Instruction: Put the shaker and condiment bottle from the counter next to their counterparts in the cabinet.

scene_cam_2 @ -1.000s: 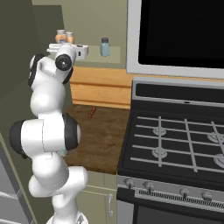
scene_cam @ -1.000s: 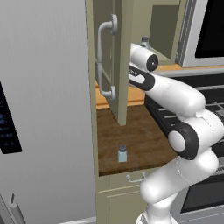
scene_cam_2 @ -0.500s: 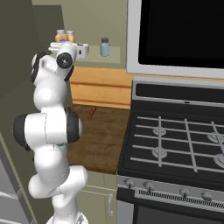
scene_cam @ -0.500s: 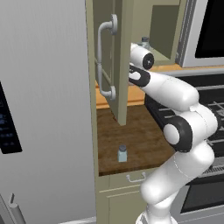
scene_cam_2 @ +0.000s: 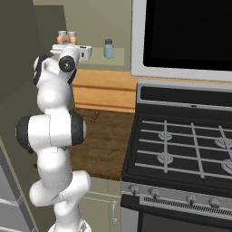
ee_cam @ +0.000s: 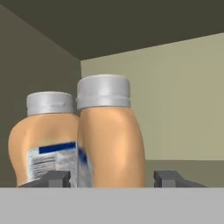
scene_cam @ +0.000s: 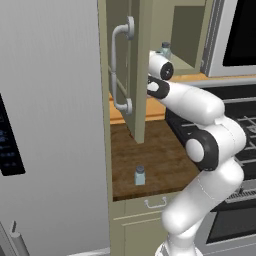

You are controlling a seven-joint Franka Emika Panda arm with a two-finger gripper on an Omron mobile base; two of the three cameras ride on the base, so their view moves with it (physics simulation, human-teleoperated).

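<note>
The condiment bottle stands upright on the cabinet shelf, touching or just beside a second orange bottle of the same kind with a blue-striped label. From the right base camera the pair shows as two orange bottles at the back of the shelf, behind the robot's hand. The tool has its fingers spread, one tip on each side of the condiment bottle with a clear gap on the right; it looks freed rather than pinched, so I judge this half of the task done or nearly so.

The other half is untouched. The shaker stands alone on the dark wood tabletop, below the cabinet's open door and near the tabletop's front edge. Its twin shaker waits on the cabinet shelf, to the right of the orange bottles and well apart from them.

What is left, as I read it: draw the hand out of the cabinet, fetch the shaker, and set it beside that twin.
</note>
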